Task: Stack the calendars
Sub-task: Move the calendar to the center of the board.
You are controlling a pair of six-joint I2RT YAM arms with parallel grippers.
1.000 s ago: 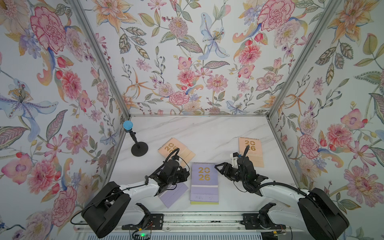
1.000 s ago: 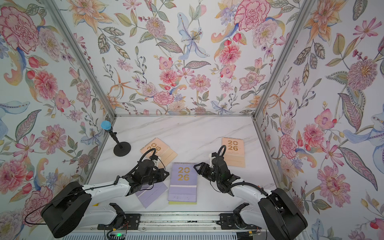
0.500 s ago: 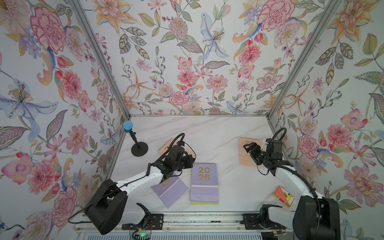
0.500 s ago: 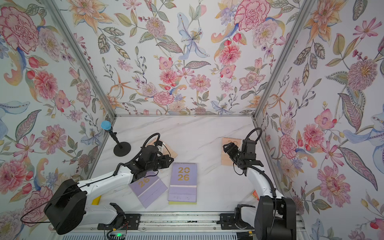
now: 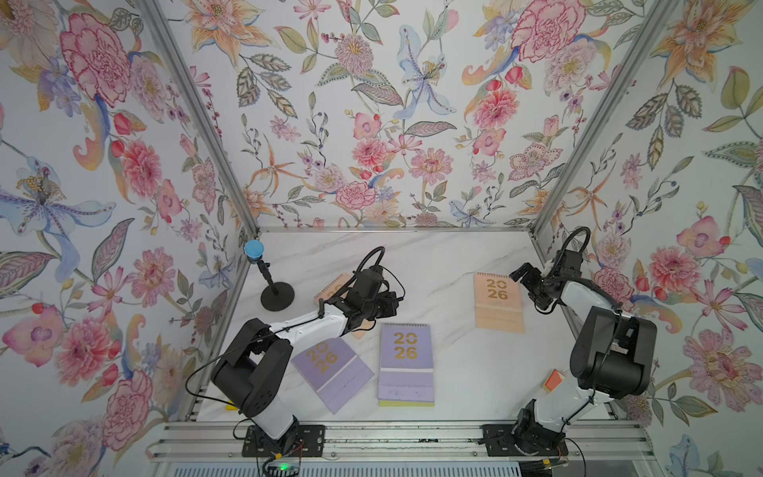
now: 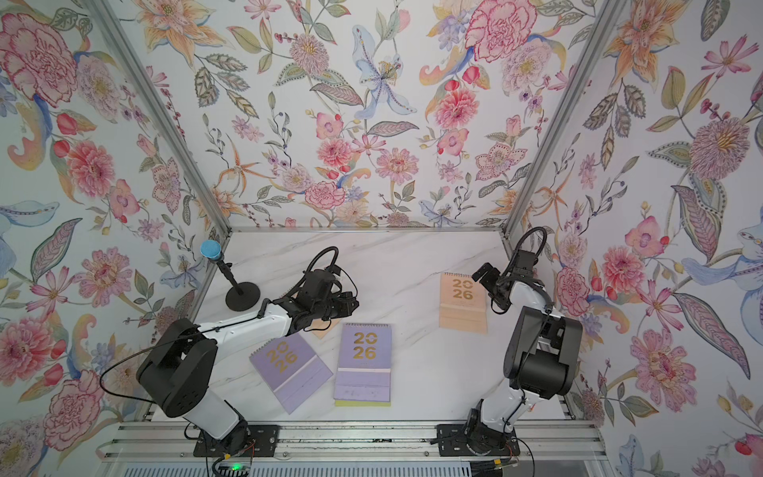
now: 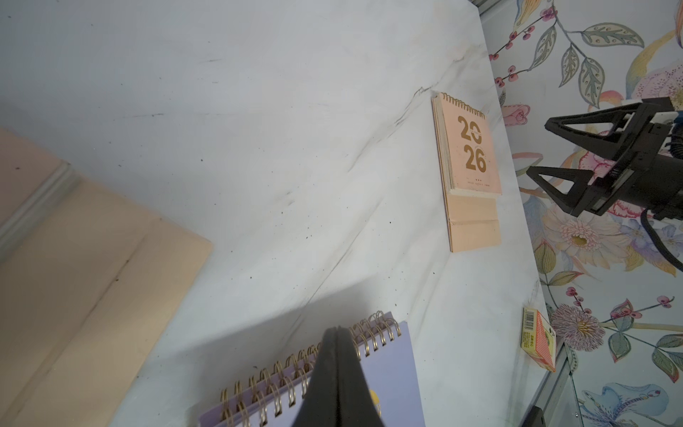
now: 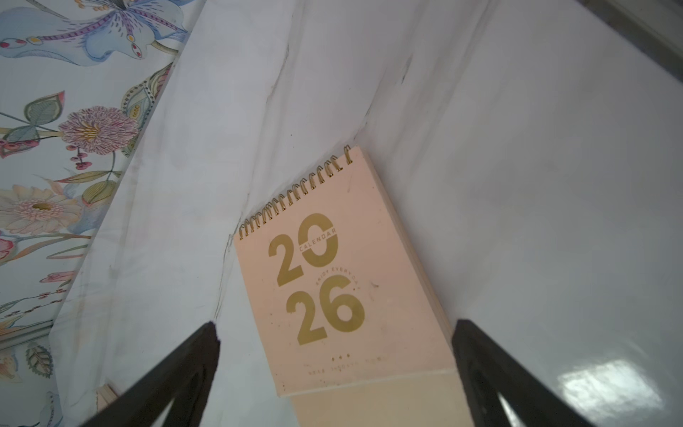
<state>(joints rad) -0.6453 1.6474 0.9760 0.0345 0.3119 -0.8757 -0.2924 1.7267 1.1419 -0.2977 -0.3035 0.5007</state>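
Marble-look table (image 5: 433, 264), floral walls. Left hand (image 7: 334, 332): fingers pressed shut, empty, near the left peach calendar (image 5: 330, 287). Tilted lilac calendar (image 5: 330, 367), gold "2026". Straight lilac calendar (image 5: 406, 351), lying on a yellow-green calendar (image 5: 406, 403). Right peach calendar (image 5: 497, 301), printed "2026 CALENDAR". Right hand (image 7: 537, 149): wide, empty, just beside it. Orange-red box (image 5: 553, 380), barcode on one face.

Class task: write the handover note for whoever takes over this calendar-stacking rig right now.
Left tool: shut, empty, near the spiral edge of the stack.
Right tool: open, empty, by the right peach calendar.
Done: middle stack, with a lilac calendar on top and a yellow-green calendar at the bottom.
Left to do: the tilted lilac calendar beside the stack, the left peach calendar partly under the left arm, and the right peach calendar all lie loose.
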